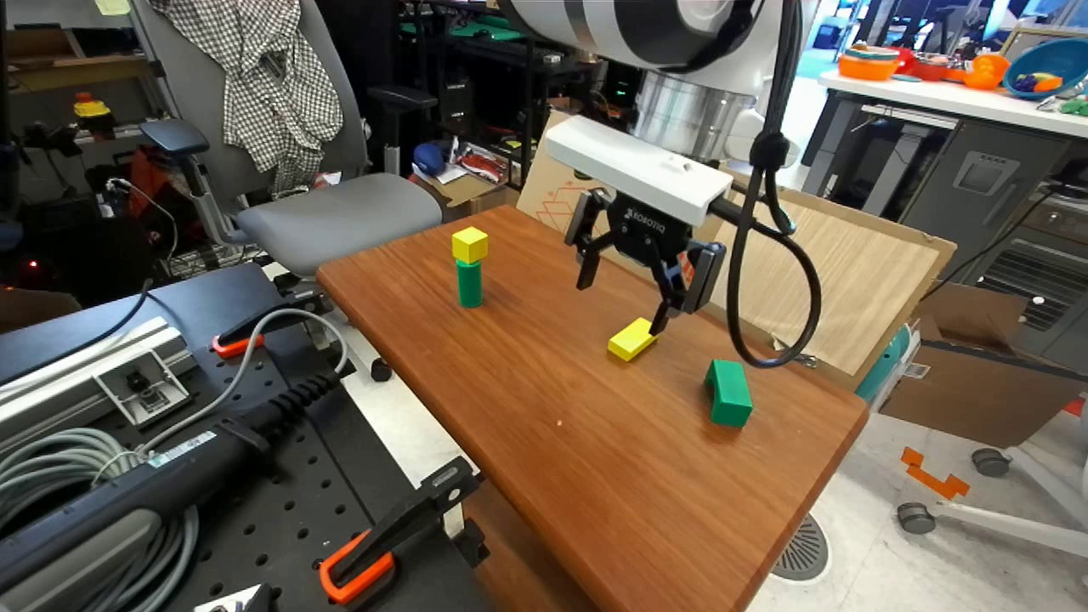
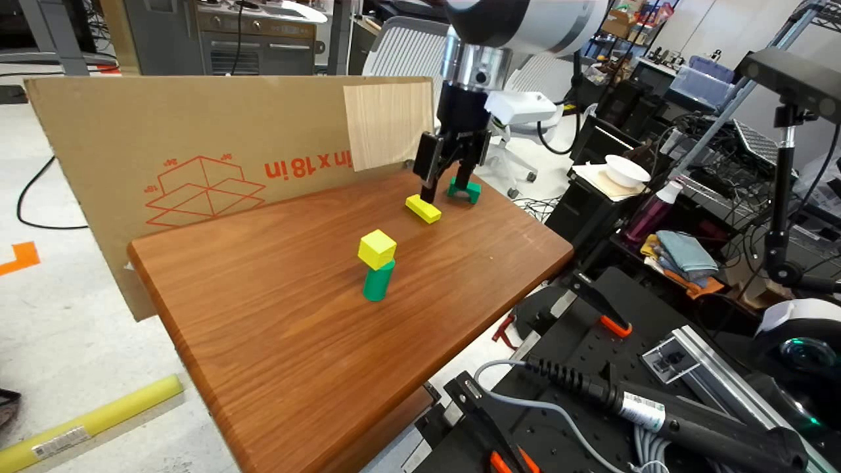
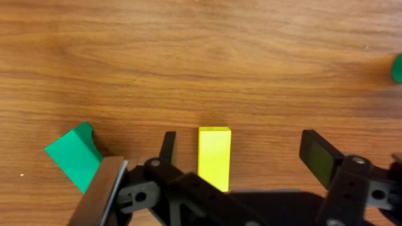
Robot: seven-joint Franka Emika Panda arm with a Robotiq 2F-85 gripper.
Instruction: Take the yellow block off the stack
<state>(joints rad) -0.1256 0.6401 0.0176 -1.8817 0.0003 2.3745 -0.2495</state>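
Note:
The yellow block is a small cube on top of a green cylinder; together they form the stack. In an exterior view the yellow block sits turned and a little off-centre on the green cylinder. In the wrist view only the edge of a green cylinder shows at the far right; the yellow block is out of view there. My gripper is open and empty, in the air well apart from the stack. It also shows in the other views.
A flat yellow brick lies on the table below my gripper, between the fingers in the wrist view. A green arch block lies nearby. A cardboard panel stands along one table edge. The stack is near the wooden table's far end.

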